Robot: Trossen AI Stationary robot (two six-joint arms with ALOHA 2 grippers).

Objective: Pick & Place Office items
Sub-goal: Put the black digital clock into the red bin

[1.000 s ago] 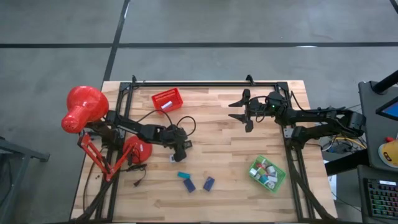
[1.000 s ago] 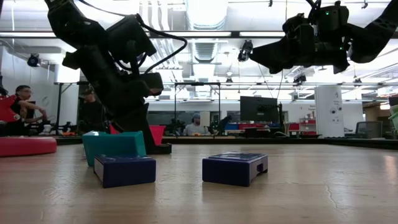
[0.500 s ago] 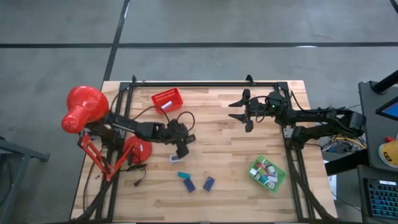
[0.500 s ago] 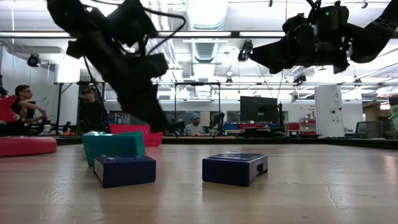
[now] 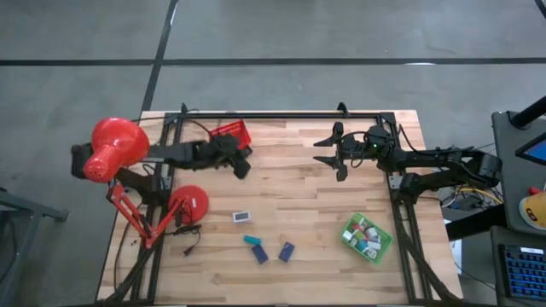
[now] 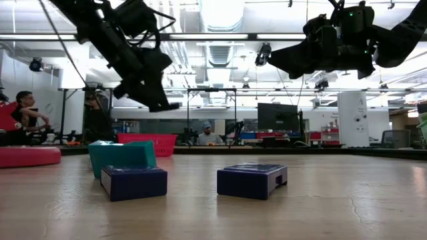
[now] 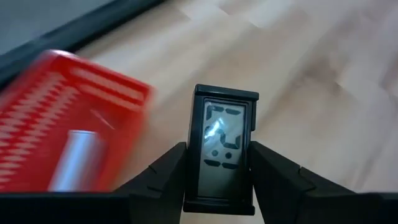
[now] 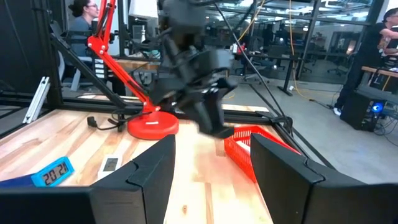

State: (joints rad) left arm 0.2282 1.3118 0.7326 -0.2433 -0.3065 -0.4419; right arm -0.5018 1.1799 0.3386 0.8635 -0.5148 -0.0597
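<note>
At the far left edge of the tabletop [image 5: 307, 183] stands the red desk lamp [image 5: 115, 149], and just right of it the left tool [image 5: 241, 164] hangs above the wood beside the red tray [image 5: 232, 130], its two fingers clamped on a small black digital clock [image 7: 222, 152]; the wrist camera shows the clock's grey display upright between the pads, with the tray and a pale piece lying inside it close by. Going by this, the step in hand looks like the carry: one office item is lifted and nearly at the red tray. The next move probably calls for bringing the clock over the tray's opening, lowering it inside the rim and only then letting go, so it does not tip onto the wood. Right of the tray, and nearer the front edge, a white-faced item [image 5: 242, 217], a teal block [image 5: 251, 240] and two navy blocks [image 5: 261, 253] [image 5: 287, 251] lie loose on the wood, well apart from the tray and not yet collected. Farther right, the right tool [image 5: 331, 151] waits in the air, its fingers parted and holding nothing. Farthest from the red tray, near the front right corner, the green tray [image 5: 367, 239] holds several small white, pink and green pieces.
</note>
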